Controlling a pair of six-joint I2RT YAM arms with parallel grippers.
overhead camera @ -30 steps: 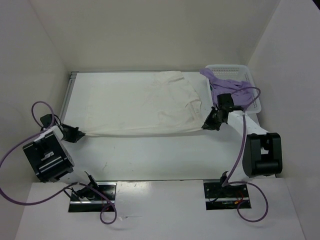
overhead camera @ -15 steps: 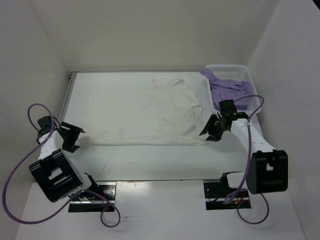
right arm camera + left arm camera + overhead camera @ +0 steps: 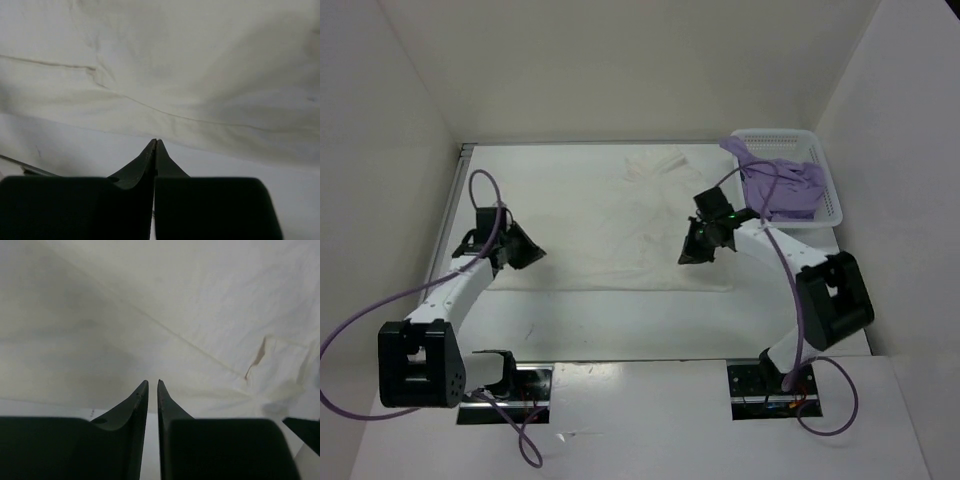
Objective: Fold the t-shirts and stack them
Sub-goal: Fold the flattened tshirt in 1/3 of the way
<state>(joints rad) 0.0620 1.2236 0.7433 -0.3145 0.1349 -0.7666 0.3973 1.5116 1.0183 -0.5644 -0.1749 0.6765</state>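
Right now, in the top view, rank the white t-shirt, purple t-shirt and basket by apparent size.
1. white t-shirt, spread on the table, clearly largest.
2. basket.
3. purple t-shirt, bunched in the basket, only slightly smaller; a close call.

No text, label, brand or number is legible on anything in view.
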